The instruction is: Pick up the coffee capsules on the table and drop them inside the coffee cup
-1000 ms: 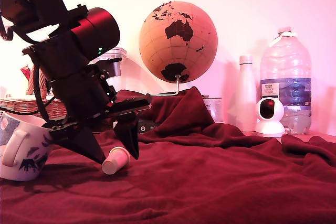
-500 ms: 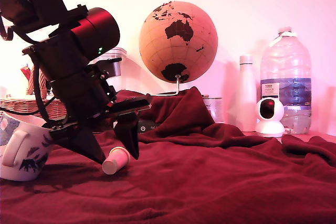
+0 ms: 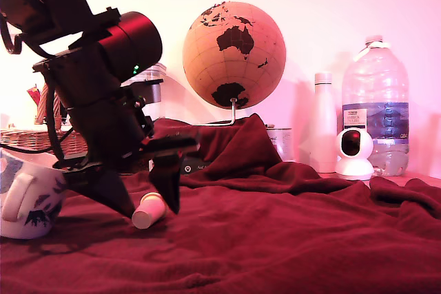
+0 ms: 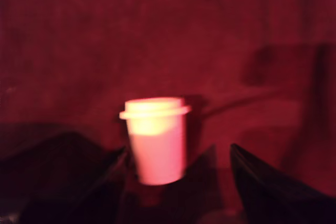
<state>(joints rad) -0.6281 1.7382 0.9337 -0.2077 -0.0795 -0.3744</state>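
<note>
Now tilting and drawn slightly toward the exterior view's left since a moment ago, with the fingers [image 3: 125, 197] narrowing around it but not clearly clamped: coffee capsule [image 3: 149, 211] lying on the red-draped counter [image 3: 289, 239] between the two black tips. Resting just beyond at the exterior view's left edge, the coffee cup [image 3: 27, 194]. Standing farther back, the cork globe [image 3: 234, 53], white bottle [image 3: 322, 122] and water jug [image 3: 375, 105].

I read this as a home room serving as a makeshift test bench: a table [image 3: 331, 239] draped in rumpled red fleece, a cork globe [image 3: 234, 53], a wicker basket [image 3: 34, 139], a large water bottle [image 3: 375, 105], a white flask [image 3: 322, 122], and a small security camera [image 3: 353, 153] against a plain wall.
</note>
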